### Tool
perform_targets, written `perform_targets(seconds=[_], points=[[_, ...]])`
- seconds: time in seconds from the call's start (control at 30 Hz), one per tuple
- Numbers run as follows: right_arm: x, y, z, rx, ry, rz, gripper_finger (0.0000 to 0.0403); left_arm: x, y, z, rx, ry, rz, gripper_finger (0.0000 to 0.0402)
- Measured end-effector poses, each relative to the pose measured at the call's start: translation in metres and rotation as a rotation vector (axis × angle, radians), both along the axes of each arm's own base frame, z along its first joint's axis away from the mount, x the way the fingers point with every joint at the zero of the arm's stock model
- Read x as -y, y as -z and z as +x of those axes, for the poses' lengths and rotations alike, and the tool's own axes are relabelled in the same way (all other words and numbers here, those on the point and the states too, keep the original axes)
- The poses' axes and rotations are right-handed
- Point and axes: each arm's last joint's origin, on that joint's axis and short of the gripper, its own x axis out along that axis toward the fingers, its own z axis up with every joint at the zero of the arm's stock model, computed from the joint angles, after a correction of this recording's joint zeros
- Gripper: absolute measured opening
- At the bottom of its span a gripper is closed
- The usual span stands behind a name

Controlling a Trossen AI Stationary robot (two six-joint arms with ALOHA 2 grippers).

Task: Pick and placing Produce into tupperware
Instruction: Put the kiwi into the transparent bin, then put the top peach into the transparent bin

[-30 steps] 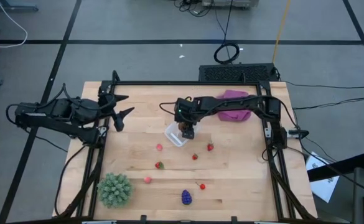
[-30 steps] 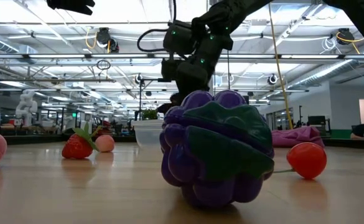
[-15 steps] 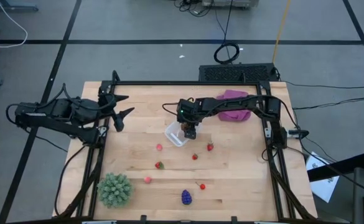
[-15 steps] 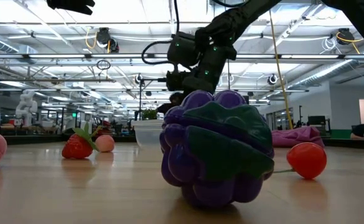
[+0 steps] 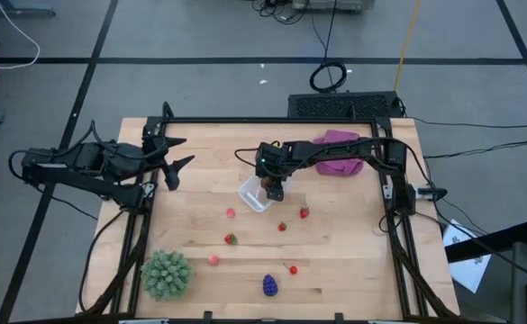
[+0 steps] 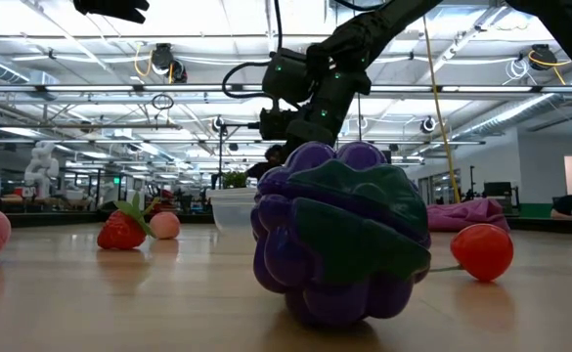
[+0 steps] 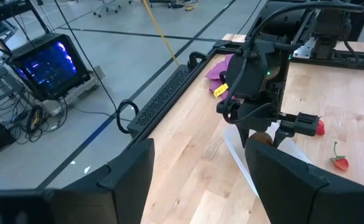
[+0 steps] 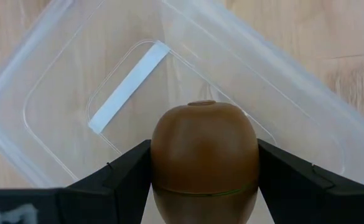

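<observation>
Barely any shift from half a second ago: the right gripper (image 8: pixel 205 186) stays clenched on the brown oval (image 8: pixel 205 149), the tupperware (image 8: pixel 57 68) directly beneath. Both wrist views show the grip; left gripper (image 5: pixel 175 162) waits, fingers apart.

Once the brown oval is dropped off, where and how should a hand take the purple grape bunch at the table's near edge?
A judgement: come straight down on the grape bunch, fingers closing across its rounded lobed body below the green leaf cap. It lies alone on bare wood, only the cherry nearby, so the top is free. The right hand holds the brown oval over the tub; the left hand waits.
</observation>
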Motion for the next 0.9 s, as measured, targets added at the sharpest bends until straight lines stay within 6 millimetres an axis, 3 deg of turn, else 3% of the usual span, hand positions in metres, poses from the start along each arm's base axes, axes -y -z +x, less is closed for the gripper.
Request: perform_targets(seconds=[0.57,0.77,0.9], points=[[0.0,-0.001,0.001,0.015,0.001,-0.004,0.0306,0.0,0.0,0.0,-0.001,0.0,0.0,0.0257],[-0.003,-0.018,-0.001,0.051,0.002,-0.009,0.0305,0.0,0.0,0.0,-0.002,0.0,0.001,0.0257],[-0.016,-0.039,-0.006,0.082,-0.016,-0.009,0.0305,0.0,0.0,0.0,-0.005,-0.001,0.001,0.0257]])
